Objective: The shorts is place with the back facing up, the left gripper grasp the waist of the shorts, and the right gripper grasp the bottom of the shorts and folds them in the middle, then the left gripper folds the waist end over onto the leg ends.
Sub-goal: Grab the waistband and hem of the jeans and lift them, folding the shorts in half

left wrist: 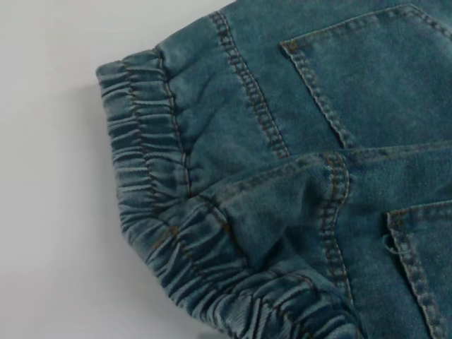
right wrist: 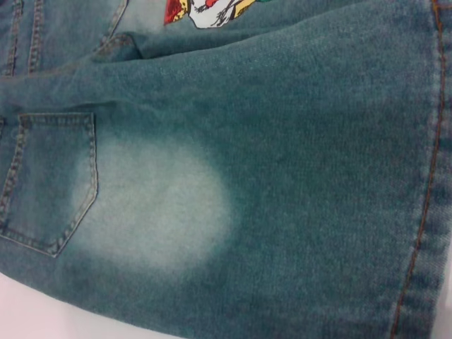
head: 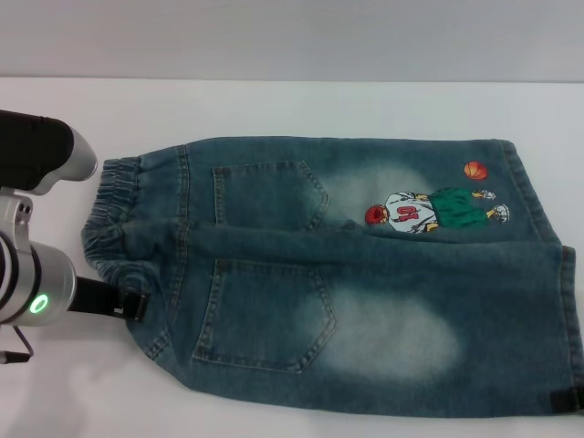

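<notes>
Left end effector (head: 137,304), a black two-fingered claw on a thick white and silver arm with a green light, sits at the near corner of the gathered waistband (head: 114,224); whether its fingers are clamped on the denim or merely touching it I cannot tell. Right end effector (head: 566,402) shows only as a small black tip at the near leg hem (head: 571,319), its fingers likewise unreadable.

Between them the long blue-green denim shorts (head: 365,301) lie flat on the white counter (head: 274,105), back up, waist toward the robot's left, legs toward its right. Only the head view shows the two patch pockets, the pale faded patches, the cartoon basketball-player print (head: 429,212) and the orange ball (head: 474,170) together.

From the left wrist, the puckered elastic ridges (left wrist: 148,191) and pocket stitching come up close. From the right wrist, one faded patch (right wrist: 155,205), a pocket corner and the orange-stitched hem (right wrist: 431,183) fill the view.
</notes>
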`<state>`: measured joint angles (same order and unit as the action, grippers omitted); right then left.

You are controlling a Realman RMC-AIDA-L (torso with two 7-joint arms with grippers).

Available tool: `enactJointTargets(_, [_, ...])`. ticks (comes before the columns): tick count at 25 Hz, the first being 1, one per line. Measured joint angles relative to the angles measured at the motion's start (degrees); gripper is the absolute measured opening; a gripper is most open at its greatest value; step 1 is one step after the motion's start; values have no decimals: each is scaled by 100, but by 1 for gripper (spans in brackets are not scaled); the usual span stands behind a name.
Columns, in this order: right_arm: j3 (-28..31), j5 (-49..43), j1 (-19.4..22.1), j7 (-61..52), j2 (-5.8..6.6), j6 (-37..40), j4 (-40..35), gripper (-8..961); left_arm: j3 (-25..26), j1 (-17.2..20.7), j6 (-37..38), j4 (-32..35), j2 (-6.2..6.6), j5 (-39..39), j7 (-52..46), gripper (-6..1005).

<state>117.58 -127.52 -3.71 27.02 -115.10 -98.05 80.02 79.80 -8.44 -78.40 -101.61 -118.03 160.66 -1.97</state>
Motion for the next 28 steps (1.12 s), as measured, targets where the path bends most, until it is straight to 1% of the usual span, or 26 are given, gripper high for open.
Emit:
enactJointTargets(3, [-3,-87,-24,15,-8,48,-11,653,0,0,0,-7,5,-6,17,192])
enactJointTargets(10, [26,-230,-57,108,-80,104,-28,653,0,0,-35,-50,-1,-49,53,192])
enactJointTargets(28, [62,-183,-151,382,-142,286,-173,652,0,9,-52,-64,-7,-87,55,191])
